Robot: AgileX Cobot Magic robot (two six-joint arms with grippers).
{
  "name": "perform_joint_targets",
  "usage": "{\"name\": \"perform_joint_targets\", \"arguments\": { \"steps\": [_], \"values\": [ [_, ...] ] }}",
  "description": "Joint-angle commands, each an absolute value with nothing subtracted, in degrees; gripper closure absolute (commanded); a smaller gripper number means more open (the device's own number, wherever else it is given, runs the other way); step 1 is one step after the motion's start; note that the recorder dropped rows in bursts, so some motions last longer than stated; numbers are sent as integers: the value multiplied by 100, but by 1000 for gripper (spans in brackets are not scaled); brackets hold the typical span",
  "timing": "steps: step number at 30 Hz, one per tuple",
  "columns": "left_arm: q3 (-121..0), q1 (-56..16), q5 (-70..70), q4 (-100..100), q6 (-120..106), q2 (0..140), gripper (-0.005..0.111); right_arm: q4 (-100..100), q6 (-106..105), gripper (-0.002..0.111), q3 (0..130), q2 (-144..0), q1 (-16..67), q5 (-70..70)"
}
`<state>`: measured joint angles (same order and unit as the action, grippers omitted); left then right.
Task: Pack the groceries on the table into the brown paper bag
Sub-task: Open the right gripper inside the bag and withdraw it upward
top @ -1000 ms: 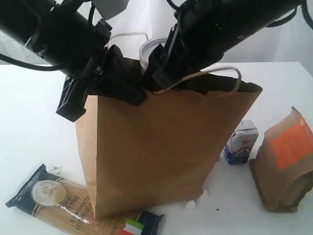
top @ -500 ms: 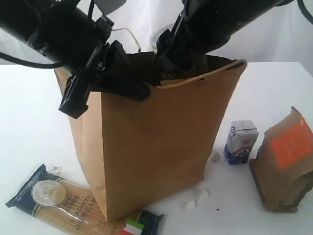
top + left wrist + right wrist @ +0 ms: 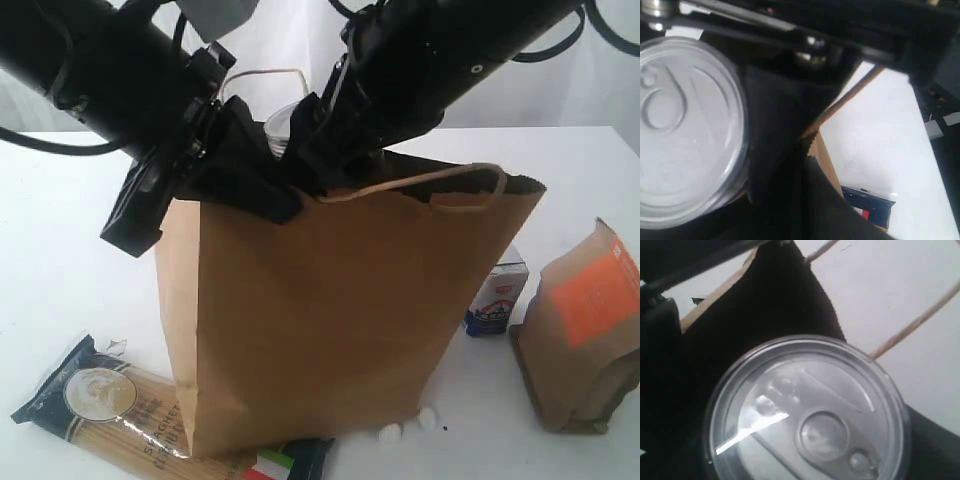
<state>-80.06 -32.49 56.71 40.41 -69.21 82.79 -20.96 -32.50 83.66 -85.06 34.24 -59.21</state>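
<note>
At far left, the spaghetti pack lies flat on the white table, with one dark end out in the open and the other against the foot of the brown paper bag. The bag stands upright in the middle of the table with its mouth open.

My left gripper sits at the bag's upper left corner. Its jaws are pressed together on the paper rim, and in my left wrist view the brown edge runs in between the dark fingers.

Just to the right, my right gripper reaches over the mouth of the bag, its jaws spread wide around the silver tin can. The can is tilted in my grip. It is low in the opening, with only its upper part showing above the rim between my two grippers. Its ring-pull top fills my right wrist view, with the dark inside of the bag behind it.

One cord handle arches along the near rim, right of my grippers.

A few small white bits lie on the table at the bag's lower right corner.

Further right, the small white-blue carton stands half hidden behind the bag's edge. At far right, just beside it, the brown pouch with orange label stands upright.
</note>
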Motion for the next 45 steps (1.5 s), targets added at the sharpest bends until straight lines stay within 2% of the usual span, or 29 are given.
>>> {"name": "perform_joint_targets", "arguments": {
  "steps": [1,2,21,29,45],
  "values": [
    [-8058,-3264,5548,4531,-6933,8135,107,-2291,-3304,45,8340,-8610,3427,-6352],
    [-8058,-3264,5560,4531,-6933,8135,107,-2291,-3291,41,8348,-8595,3427,-6342],
    [-8058,-3264,5563,4531,-6933,8135,107,-2548,-3288,37,8352,-8227,3427,-6208],
    [-8058,-3264,5563,4531,-6933,8135,107,-2536,-3121,29,8352,-7958,3427,-6217],
    [-8058,-3264,5600,4531,-6933,8135,107,-2299,-3019,29,8352,-7931,3427,-6314]
  ]
}}
